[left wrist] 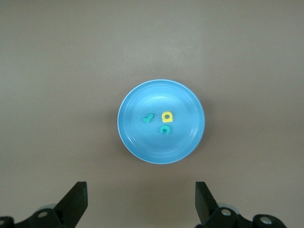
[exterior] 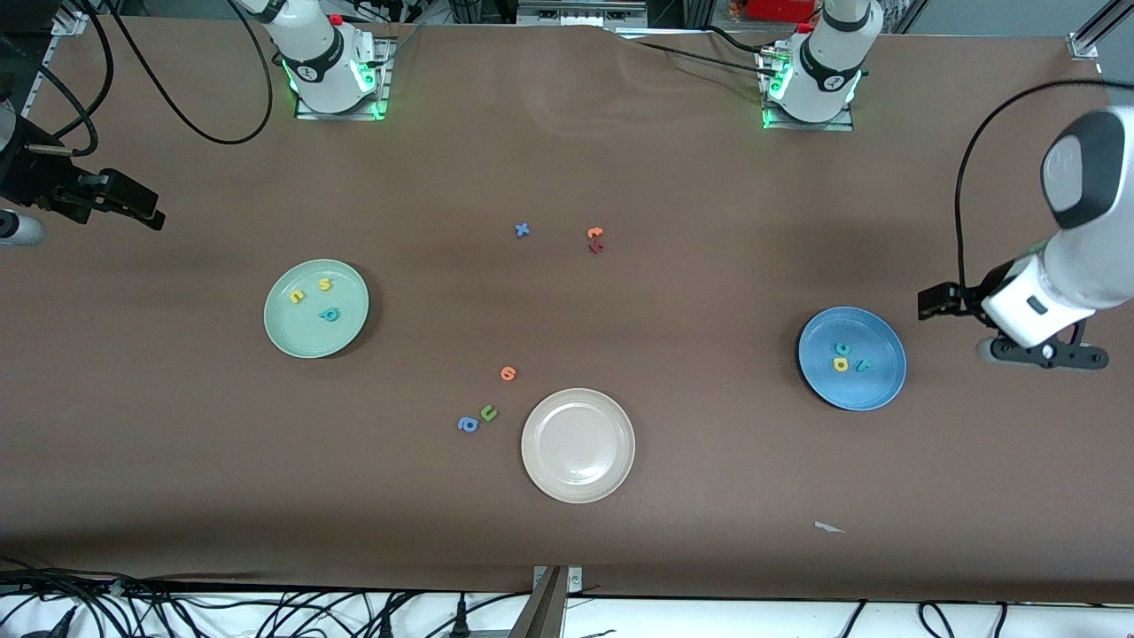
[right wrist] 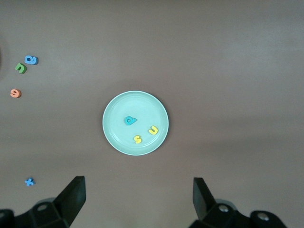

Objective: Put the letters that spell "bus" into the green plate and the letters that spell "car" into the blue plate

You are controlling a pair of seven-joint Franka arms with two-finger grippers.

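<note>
The teal b, yellow u and yellow s (right wrist: 137, 139) lie inside the round mint-green plate (exterior: 285, 332); the teal c, yellow a and teal hooked r (left wrist: 147, 117) lie inside the round mid-blue plate (exterior: 877, 394). Each plate sits under its nearer hand: the right hand (right wrist: 137, 199) waits overhead and the left hand (left wrist: 141, 202) is drawing away, fingers apart and empty. Both words look sorted, so no further reach seems called for.
</note>
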